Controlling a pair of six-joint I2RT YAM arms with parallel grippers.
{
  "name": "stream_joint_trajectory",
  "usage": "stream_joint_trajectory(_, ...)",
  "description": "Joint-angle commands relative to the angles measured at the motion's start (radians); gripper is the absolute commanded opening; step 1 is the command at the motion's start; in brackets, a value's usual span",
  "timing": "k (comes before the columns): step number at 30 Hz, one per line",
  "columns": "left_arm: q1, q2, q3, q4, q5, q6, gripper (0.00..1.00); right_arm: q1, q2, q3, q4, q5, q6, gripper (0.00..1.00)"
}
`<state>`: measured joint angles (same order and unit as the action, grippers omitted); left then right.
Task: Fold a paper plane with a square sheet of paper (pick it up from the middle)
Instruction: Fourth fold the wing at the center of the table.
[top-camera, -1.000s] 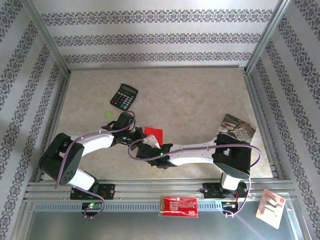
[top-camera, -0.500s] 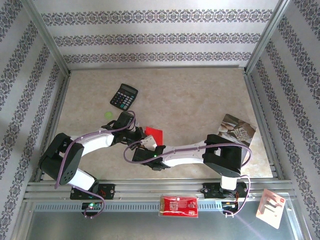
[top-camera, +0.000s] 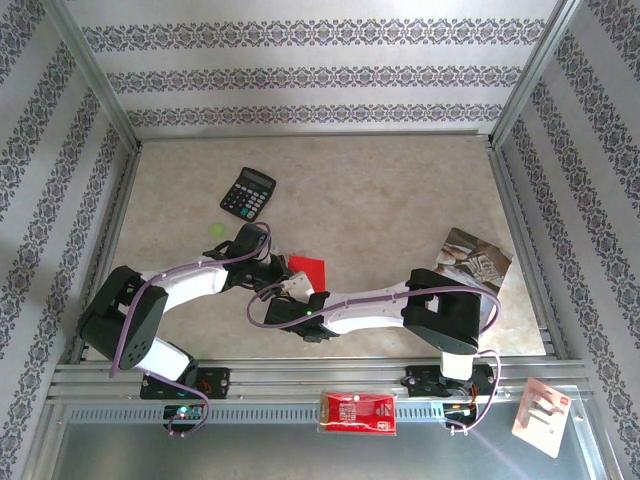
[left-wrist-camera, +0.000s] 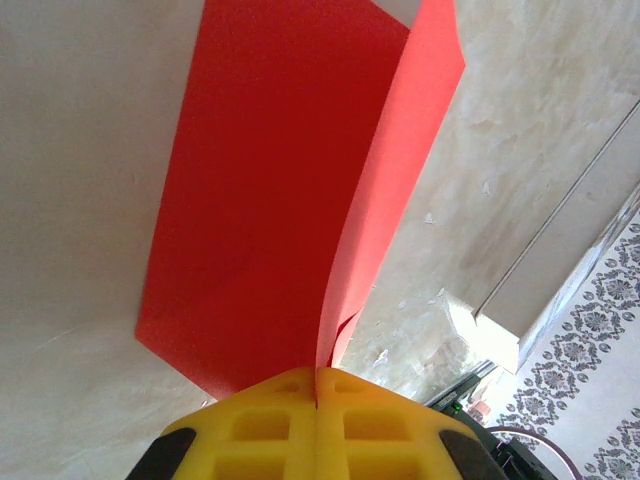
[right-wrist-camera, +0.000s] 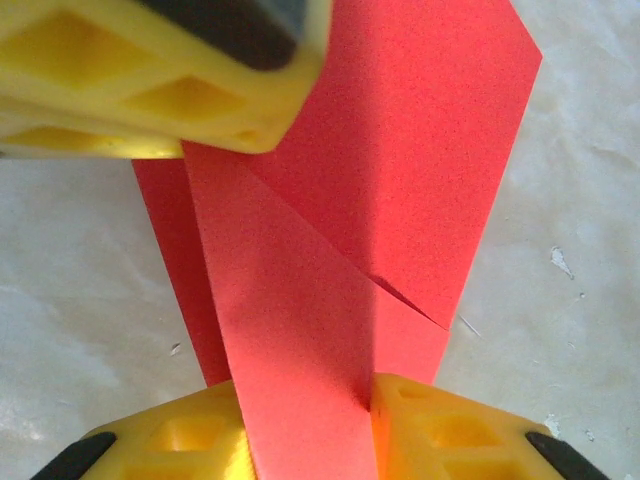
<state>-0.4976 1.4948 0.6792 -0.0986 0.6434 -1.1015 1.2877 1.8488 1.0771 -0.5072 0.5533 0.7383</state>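
Lab robot cell — aluminium frame (top-camera: 270, 375), wallpapered panels (top-camera: 320, 70).

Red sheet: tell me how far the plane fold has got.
Done: the square sheet of paper is no longer flat; it has a diagonal crease and one flap raised. In hand: the left gripper is shut on the paper's edge, and the right gripper has its jaws apart around the raised flap. Left: no pointed dart shape yet, so most folds likely remain.

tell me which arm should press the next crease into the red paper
Right. The left arm has its jaws shut on the red paper, holding it, while the right arm has its jaws apart astride the raised flap, probably ready to pinch it.
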Motion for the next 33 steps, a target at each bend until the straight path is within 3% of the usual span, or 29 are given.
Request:
stream_joint_trajectory(1,-0.011,-0.007,0.017,-0.038,0.006,0.008,0.0,0.011,0.012,0.032,-0.023,0.03,0.01,0.31)
stream_joint_trajectory(33,-0.01,-0.014,0.015,-0.051,-0.013,0.015,0.0,0.011,0.004,0.002,-0.025,0.05,0.042,0.1)
